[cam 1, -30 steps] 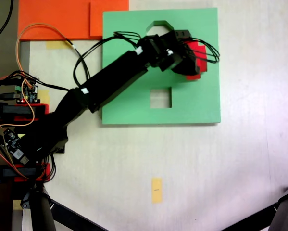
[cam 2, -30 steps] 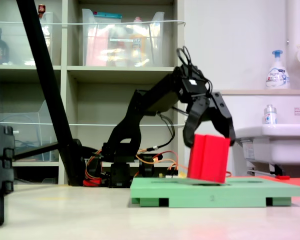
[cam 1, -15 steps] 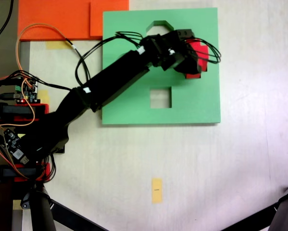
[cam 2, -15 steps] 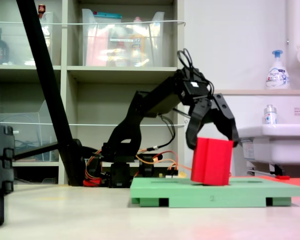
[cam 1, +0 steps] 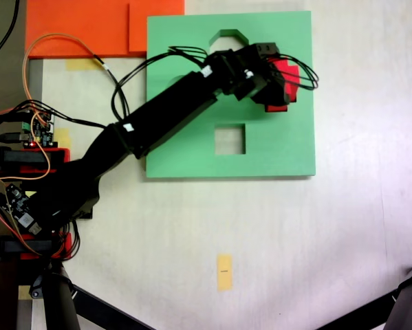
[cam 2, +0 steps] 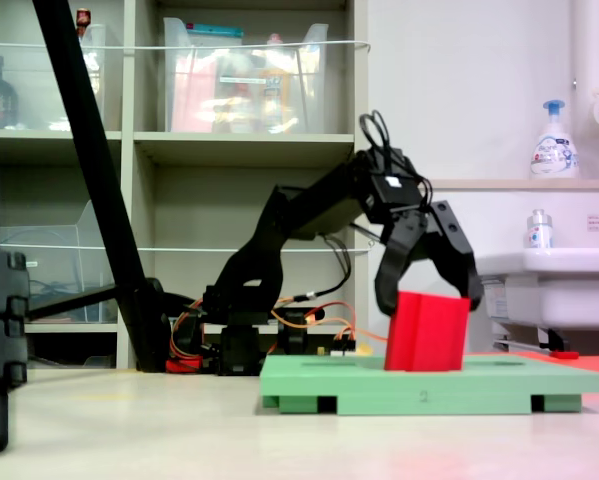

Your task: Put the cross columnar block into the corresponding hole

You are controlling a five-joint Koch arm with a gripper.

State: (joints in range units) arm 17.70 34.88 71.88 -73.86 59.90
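The cross columnar block (cam 1: 291, 86) is bright red and stands at the right part of the green foam board (cam 1: 281, 151). In the second exterior view the block (cam 2: 427, 335) leans slightly, with its bottom edge below the top face of the board (cam 2: 479, 385). My gripper (cam 1: 280, 84) comes down from above with a finger on each side of the block's top and is shut on it (cam 2: 429, 300). The corresponding hole is hidden under the block and gripper. An octagonal cutout (cam 1: 226, 38) and a square cutout (cam 1: 230, 139) lie open.
Orange foam sheets (cam 1: 89, 27) lie past the board's top left corner. Circuit boards and loose wires (cam 1: 27, 130) sit by the arm's base. A yellow tape mark (cam 1: 224, 271) is on the tabletop. Shelves, a sink and a soap bottle (cam 2: 554, 140) stand behind.
The gripper has lowered with the block. The block dropped from hovering above the board to having its base sunk into it, and it shifted slightly toward the second exterior view's right.
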